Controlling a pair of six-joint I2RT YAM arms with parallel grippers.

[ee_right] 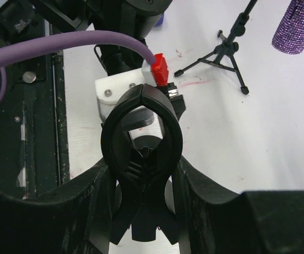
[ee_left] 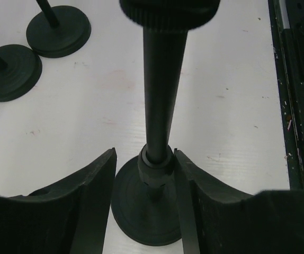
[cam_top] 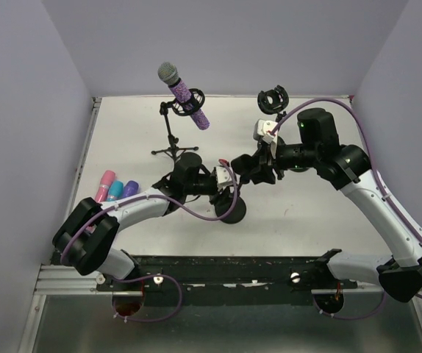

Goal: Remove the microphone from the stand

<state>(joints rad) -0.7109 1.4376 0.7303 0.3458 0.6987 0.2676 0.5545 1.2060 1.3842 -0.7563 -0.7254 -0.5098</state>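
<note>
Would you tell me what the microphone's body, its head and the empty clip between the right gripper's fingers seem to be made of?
The microphone body looks covered in purple glitter or rhinestones, given its grainy, sparkling surface; the core underneath is hidden. The microphone head is probably metal mesh: grey, with a fine woven look. The clip is likely moulded plastic: smooth, semi-gloss black with soft highlights.

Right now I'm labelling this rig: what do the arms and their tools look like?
The left arm and right arm have white links with black joints. A purple cable runs along each; one ends in a red plug at a white wrist block. The left tool and right tool each have black curved fingers.
</note>
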